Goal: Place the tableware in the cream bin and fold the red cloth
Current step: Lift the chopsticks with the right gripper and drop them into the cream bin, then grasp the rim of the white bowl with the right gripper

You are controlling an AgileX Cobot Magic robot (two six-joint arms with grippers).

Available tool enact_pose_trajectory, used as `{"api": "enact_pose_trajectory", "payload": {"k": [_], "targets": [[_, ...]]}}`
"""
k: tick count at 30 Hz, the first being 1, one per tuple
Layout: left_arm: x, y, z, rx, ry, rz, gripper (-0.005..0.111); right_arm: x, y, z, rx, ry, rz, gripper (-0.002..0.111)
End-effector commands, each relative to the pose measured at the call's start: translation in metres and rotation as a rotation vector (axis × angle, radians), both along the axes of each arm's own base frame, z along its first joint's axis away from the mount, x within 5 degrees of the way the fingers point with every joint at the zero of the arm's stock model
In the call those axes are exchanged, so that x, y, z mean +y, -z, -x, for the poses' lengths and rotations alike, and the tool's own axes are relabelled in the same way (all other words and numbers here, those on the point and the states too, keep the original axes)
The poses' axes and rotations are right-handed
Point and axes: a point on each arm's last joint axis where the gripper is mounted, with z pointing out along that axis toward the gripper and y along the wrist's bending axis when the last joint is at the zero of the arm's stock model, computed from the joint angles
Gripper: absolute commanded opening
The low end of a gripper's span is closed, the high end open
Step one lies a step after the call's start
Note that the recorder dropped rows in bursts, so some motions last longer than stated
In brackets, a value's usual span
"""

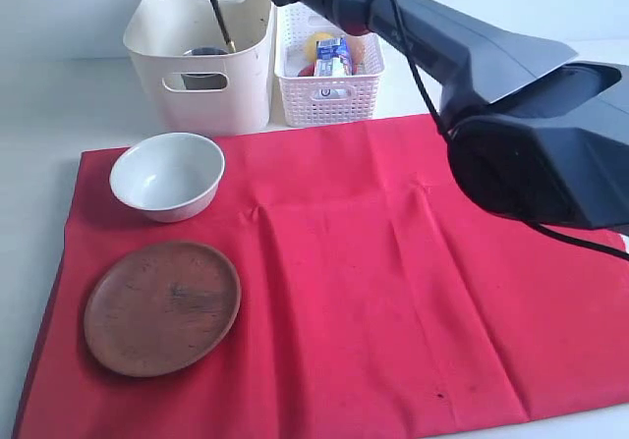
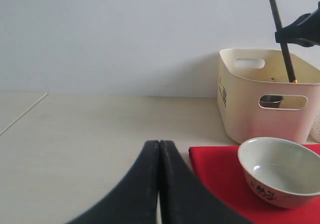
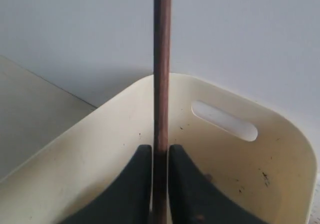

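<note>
Right hand (image 3: 161,151) is clamping the chopsticks (image 3: 161,58) between its fingers, reaching across to the left side and hanging over the open cream bin (image 1: 197,110); the sticks are standing upright, long axis straight up and down, gold tip pointing down inside the bin's mouth, so a release looks likely to be dropping them straight in; left hand (image 2: 159,149) is hovering empty, fingers pressed together, over the bench (image 2: 75,134) near the corner of the red cloth (image 1: 393,292); the bowl (image 1: 167,174) and the plate (image 1: 162,306) are sitting on the cloth's left part, nearer that left hand; whether one stick or a pair is being held is hard to tell; the bin's floor is mostly hidden, only something grey showing through its handle hole.
</note>
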Motion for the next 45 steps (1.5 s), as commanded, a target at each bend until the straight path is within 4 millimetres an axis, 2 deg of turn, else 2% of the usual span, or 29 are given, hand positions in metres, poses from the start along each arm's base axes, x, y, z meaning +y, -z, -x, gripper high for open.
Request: {"api": "enact_pose_trajectory", "payload": {"k": [1,7,11,14,18,20,24,27,29,30,32,35,37,41,43,45], "targets": [[0.000,-0.001,0.000,-0.007,-0.002,0.005,0.000,0.000,0.001,0.001,0.022,0.003,0.013,0.028],[0.000,-0.001,0.000,-0.007,-0.002,0.005,0.000,-0.001,0.003,0.001,0.057,0.016,0.011,0.050],[0.000,-0.001,0.000,-0.007,-0.002,0.005,0.000,-0.007,-0.012,0.007,0.168,0.071,-0.030,0.059],[0.000,-0.001,0.000,-0.007,-0.002,0.005,0.000,-0.016,-0.038,0.015,0.202,0.086,0.018,0.059],[0.000,-0.001,0.000,-0.007,-0.002,0.005,0.000,-0.039,-0.087,0.032,0.215,0.121,0.135,0.058],[0.000,-0.001,0.000,-0.007,-0.002,0.005,0.000,-0.051,-0.104,0.042,0.232,0.113,0.216,0.056],[0.000,-0.001,0.000,-0.007,-0.002,0.005,0.000,-0.070,-0.123,0.064,0.314,0.058,0.390,0.052],[0.000,-0.001,0.000,-0.007,-0.002,0.005,0.000,-0.070,-0.131,0.069,0.321,0.028,0.367,0.050],[0.000,-0.001,0.000,-0.007,-0.002,0.005,0.000,-0.063,-0.126,0.078,0.383,-0.074,0.337,0.041],[0.000,-0.001,0.000,-0.007,-0.002,0.005,0.000,-0.058,-0.119,0.081,0.424,-0.133,0.322,0.031],[0.000,-0.001,0.000,-0.007,-0.002,0.005,0.000,-0.058,-0.106,0.083,0.466,-0.138,0.352,0.015],[0.000,-0.001,0.000,-0.007,-0.002,0.005,0.000,-0.060,-0.084,0.084,0.529,-0.134,0.410,0.001],[0.000,-0.001,0.000,-0.007,-0.002,0.005,0.000,-0.060,-0.057,0.090,0.609,-0.182,0.461,0.000],[0.000,-0.001,0.000,-0.007,-0.002,0.005,0.000,-0.058,-0.019,0.103,0.717,-0.250,0.522,0.000],[0.000,-0.001,0.000,-0.007,-0.002,0.005,0.000,-0.052,-0.006,0.106,0.690,-0.246,0.505,0.004],[0.000,-0.001,0.000,-0.007,-0.002,0.005,0.000,-0.044,0.006,0.106,0.619,-0.254,0.522,0.013]]}}
